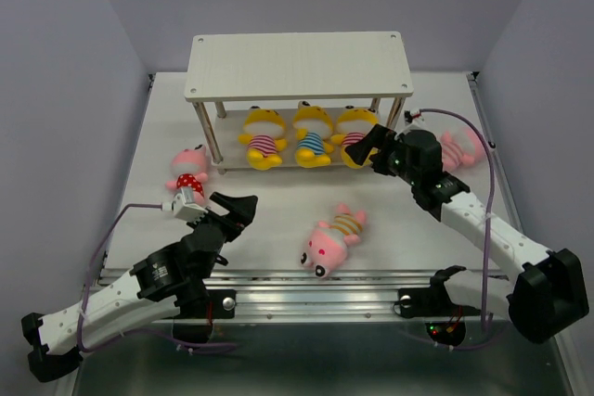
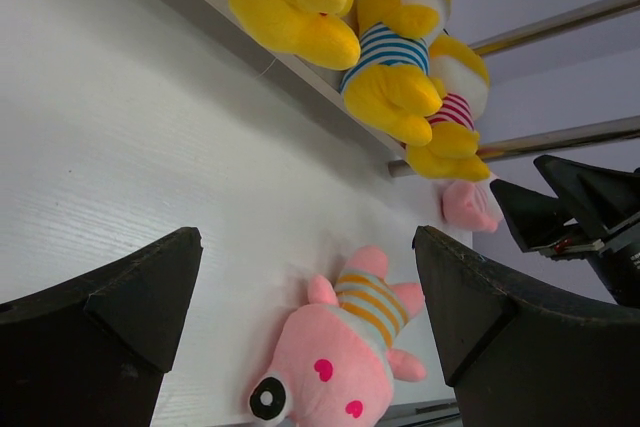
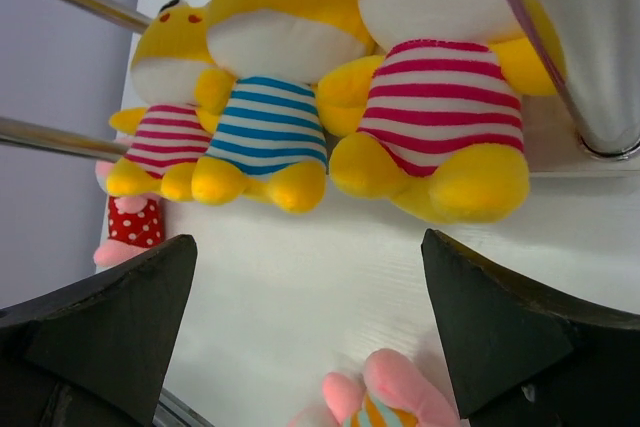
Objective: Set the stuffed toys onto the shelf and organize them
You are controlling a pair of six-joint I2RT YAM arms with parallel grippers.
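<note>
Shelf (image 1: 297,64): a two-tier rack at the far side of the counter (image 1: 269,220). Its top board is bare and its lower board holds the yellow toys.
Yellow toys: three sit in a row on the shelf's lower board, facing forward: red-striped (image 1: 263,136), blue-striped (image 1: 313,134) and red-striped (image 1: 357,132).
Pink toys: all three are off the shelf, on the counter. The dotted-shirt toy (image 1: 188,172) is just beside the shelf's left legs. The orange-striped toy (image 1: 331,240) lies on its back in front of the shelf, well apart from it. The third pink toy (image 1: 459,150) is past the shelf's right end, partly hidden by the right arm (image 1: 473,220).
Left jaws: spread wide and empty, in front of the shelf's left end and near the dotted-shirt toy.
Right jaws: parted and holding nothing, just in front of the rightmost yellow toy at the shelf's lower board.
Step in hand: probably fetching a pink toy, since the yellow row looks settled.
Doing it well: back the right jaws straight away from the shelf so the yellow row is not nudged. Close on a pink toy's body rather than a limb. Lift it clear of the shelf's legs and set it upright on the bare top board.
</note>
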